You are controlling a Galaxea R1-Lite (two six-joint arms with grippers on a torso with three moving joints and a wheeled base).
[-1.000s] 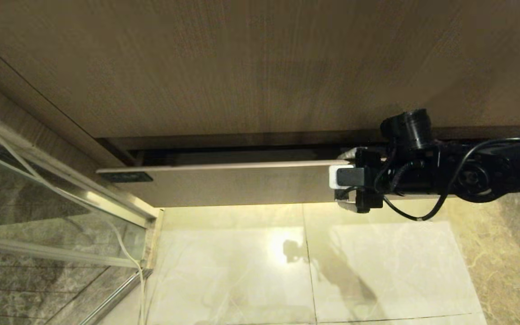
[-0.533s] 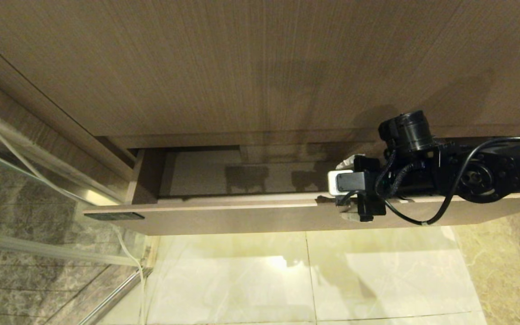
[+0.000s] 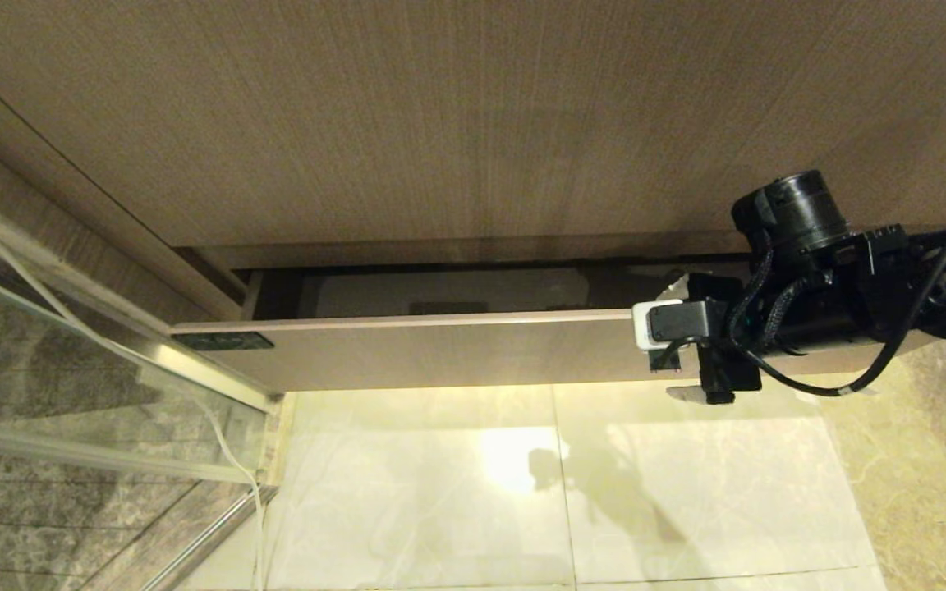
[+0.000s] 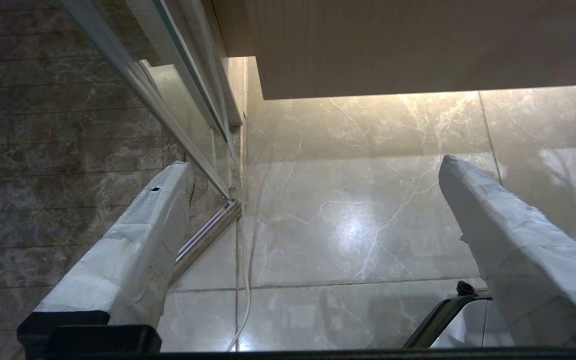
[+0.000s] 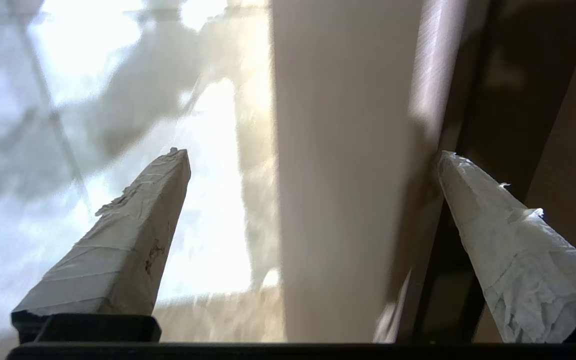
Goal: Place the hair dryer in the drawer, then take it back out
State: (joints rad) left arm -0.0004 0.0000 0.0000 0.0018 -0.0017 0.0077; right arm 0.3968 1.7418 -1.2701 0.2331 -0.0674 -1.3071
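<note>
The wood-grain drawer [image 3: 440, 349] stands only a narrow gap out of the cabinet, with a sliver of its pale interior [image 3: 440, 291] showing. My right gripper [image 3: 678, 339] is at the drawer's right end, open, straddling the front panel. One finger is behind the panel's top edge and the other in front of it. In the right wrist view the drawer front [image 5: 348, 175] runs between the two spread fingers of the right gripper [image 5: 313, 154]. The hair dryer is out of view. My left gripper [image 4: 313, 162] hangs open and empty over the floor.
A tall wood-grain panel [image 3: 473, 123] rises above the drawer. A glass shower door [image 3: 71, 394] with a metal rail [image 3: 210, 533] stands at the left, and a thin white cord [image 3: 235, 468] runs down beside it. Glossy marble tiles [image 3: 522, 492] lie below.
The drawer was nearly shut a second ago, stood pulled well out half a second ago, and is now back to a narrow gap. My right gripper went with it and shifted right, staying open.
</note>
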